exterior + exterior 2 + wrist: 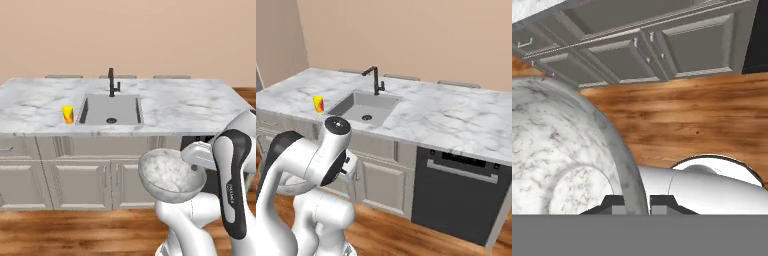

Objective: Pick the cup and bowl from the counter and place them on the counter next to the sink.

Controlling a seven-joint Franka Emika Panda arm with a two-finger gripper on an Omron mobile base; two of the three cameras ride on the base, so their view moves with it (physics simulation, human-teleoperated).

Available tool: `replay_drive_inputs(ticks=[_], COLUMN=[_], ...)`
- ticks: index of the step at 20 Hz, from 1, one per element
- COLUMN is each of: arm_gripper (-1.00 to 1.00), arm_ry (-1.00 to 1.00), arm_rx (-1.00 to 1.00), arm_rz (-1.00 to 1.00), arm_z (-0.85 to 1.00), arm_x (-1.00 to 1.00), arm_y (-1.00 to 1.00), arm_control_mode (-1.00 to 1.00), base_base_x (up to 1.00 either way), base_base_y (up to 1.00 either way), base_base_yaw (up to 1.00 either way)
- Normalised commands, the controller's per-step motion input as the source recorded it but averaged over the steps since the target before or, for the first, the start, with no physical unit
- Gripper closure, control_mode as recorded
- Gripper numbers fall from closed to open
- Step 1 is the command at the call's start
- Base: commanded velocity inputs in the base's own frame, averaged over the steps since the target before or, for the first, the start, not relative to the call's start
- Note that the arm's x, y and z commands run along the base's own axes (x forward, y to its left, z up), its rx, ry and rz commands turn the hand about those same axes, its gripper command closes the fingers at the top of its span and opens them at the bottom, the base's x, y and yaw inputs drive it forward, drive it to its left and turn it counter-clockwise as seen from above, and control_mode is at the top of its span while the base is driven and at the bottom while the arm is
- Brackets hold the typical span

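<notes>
Gripper (637,202): jaws nearly closed, pinched on the rim of the bowl; in the hand view one dark finger tip (612,204) sits inside the wall and the other outside it.
Bowl (171,175): carried in the air, low in front of the cabinet fronts and well below the worktop; tipped so that its open mouth faces up and toward the left base camera.
Bowl, appearance: wide, round, grey-white; thick plain grey rim; inside mottled with white and grey speckles; a paler round base shows at the bottom of the inside in the hand view.
Writing, arm: a short line of small pale lettering runs down the dark arm segment (231,192) in the left base view; too small to read.
Writing, elsewhere: none legible on bowl, cup or cabinets.
Cup (68,114): upright on the counter (200,107), just beside the left edge of the sink (111,110).
Cup, appearance: small, yellow, with a red-orange patch on its side; much smaller than the bowl.
Sink, appearance: rectangular grey recessed basin, round dark drain near its front, short black faucet (112,83) standing at its back edge.
Counter, appearance: white marble with grey veining.
Cabinets (75,175): beige-grey panelled doors below the counter.
Dishwasher (458,192): dark front with a horizontal bar handle, right of the cabinets.
Floor (702,120): brown wood planks.
</notes>
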Motion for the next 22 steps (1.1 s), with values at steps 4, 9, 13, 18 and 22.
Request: replay_drive_inputs(ticks=[4, 9, 13, 18, 22], arm_gripper=[1.00, 1.00, 1.00, 1.00, 1.00], arm_ry=[0.00, 0.00, 0.00, 0.00, 0.00], arm_rx=[0.00, 0.00, 0.00, 0.00, 0.00], arm_rz=[0.00, 0.00, 0.00, 0.00, 0.00], arm_z=[0.00, 0.00, 0.00, 0.00, 0.00], arm_x=[0.00, 0.00, 0.00, 0.00, 0.00], arm_y=[0.00, 0.00, 0.00, 0.00, 0.00], arm_control_mode=[1.00, 1.00, 1.00, 1.00, 1.00], base_base_x=[0.00, 0.00, 0.27, 0.81, 1.00], base_base_y=[-0.58, -0.06, 0.00, 0.00, 0.08], base_base_yaw=[-0.53, -0.28, -0.09, -0.09, -0.13])
